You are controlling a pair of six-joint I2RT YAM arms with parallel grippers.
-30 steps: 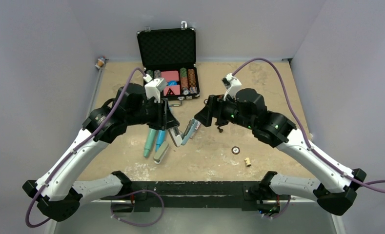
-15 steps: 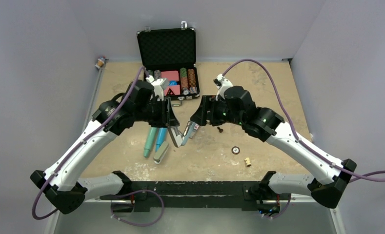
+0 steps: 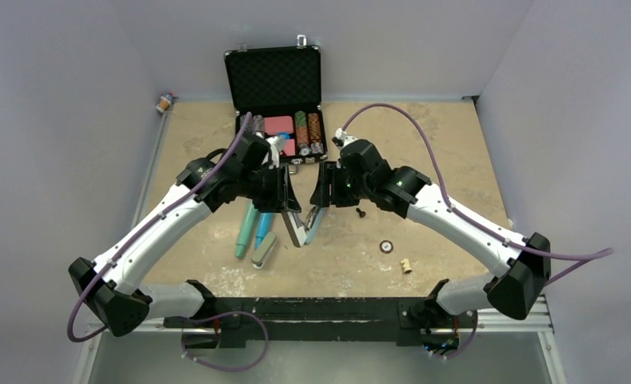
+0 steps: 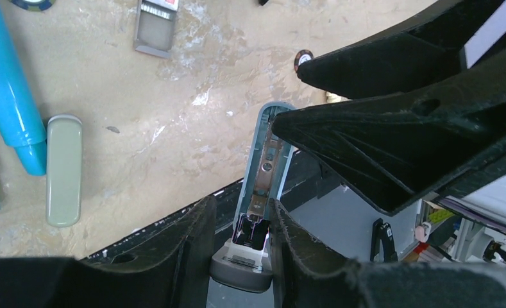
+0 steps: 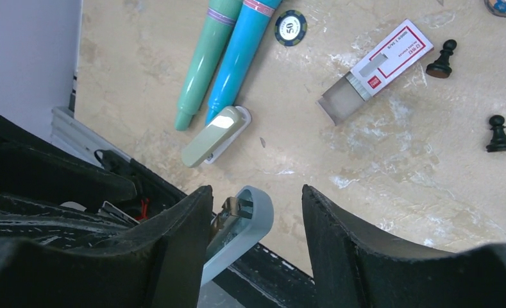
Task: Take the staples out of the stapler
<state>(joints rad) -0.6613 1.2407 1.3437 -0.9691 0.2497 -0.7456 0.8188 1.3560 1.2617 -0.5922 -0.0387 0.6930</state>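
The sandy table (image 3: 424, 144) is walled on three sides, and its widest bare stretch is at the far right. Both arms meet over its middle. At the far edge a black case (image 3: 273, 76) stands open, with rows of poker chips (image 3: 308, 132) and pink blocks in its tray.

The left gripper (image 4: 240, 221) is clamped on the grey hinge end of the stapler (image 4: 263, 160), which is held off the table and splayed open. The left wrist view best shows its metal channel. As far as can be told, the staples (image 4: 251, 230) are the short bright piece in it, between the left fingers. That view also shows the table's near edge under the stapler.

The right gripper (image 5: 255, 199) is spread wide, with the stapler's pale-blue tip in the gap next to one finger (the overhead view hides this).

The right wrist view shows:
- a green marker (image 5: 205, 61) and a blue marker (image 5: 240, 58) lying side by side
- a second, pale-green stapler (image 5: 215, 136) at their tips
- a staple box (image 5: 375, 69) slid half open, its contents unclear
- a loose "50" chip (image 5: 291, 27)
- two black pawns (image 5: 444, 59)
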